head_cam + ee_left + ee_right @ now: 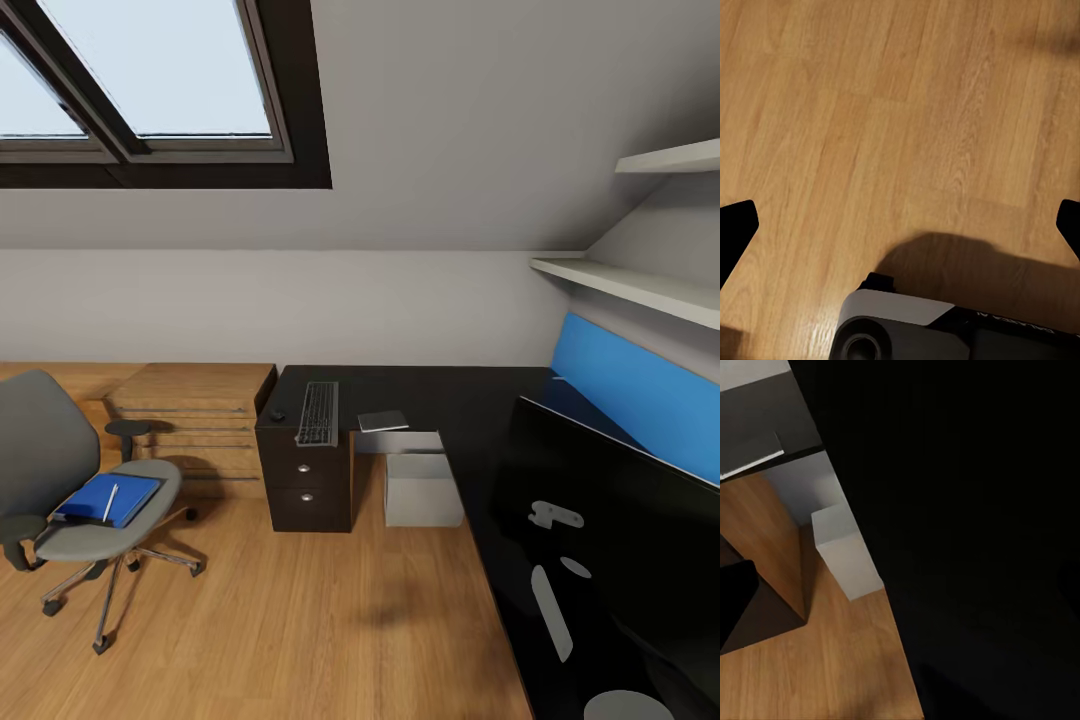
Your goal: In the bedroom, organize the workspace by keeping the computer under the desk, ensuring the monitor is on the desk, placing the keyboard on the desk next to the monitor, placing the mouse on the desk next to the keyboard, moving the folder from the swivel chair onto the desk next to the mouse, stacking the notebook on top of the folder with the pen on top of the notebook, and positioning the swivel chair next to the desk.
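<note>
At the far left of the head view stands the swivel chair (70,500), well apart from the desk (440,395), its star base on the plank floor (300,620). The blue folder (108,499) lies flat on the seat, reaching close to the seat's front edge, and a thin pale stick, likely the pen (110,502), rests on top of it. Behind the chair a low wooden cabinet (190,420) runs along the wall and ends right against the desk's black drawers (308,480).

Between chair and drawers the floor is open, and a wide bare stretch continues toward the camera along the desk's long edge.

On the desk's short arm, the mouse (277,415) sits near the left edge, just beside the keyboard (318,412), whose near end overhangs the front edge slightly. Right of it the notebook (383,420) lies flat near the front edge. Under the desk there, the computer (422,485) stands on the floor beside the drawers, with a gap between them. Farther right, the monitor (620,540) stands on the desk before the blue back panel (640,390).

In the left wrist view the left gripper (900,225) hangs over bare floor, fingertips wide apart, holding nothing. In the right wrist view one dark fingertip (735,600) of the right gripper shows beside the desk's edge; whether its jaws are apart, I cannot tell.
</note>
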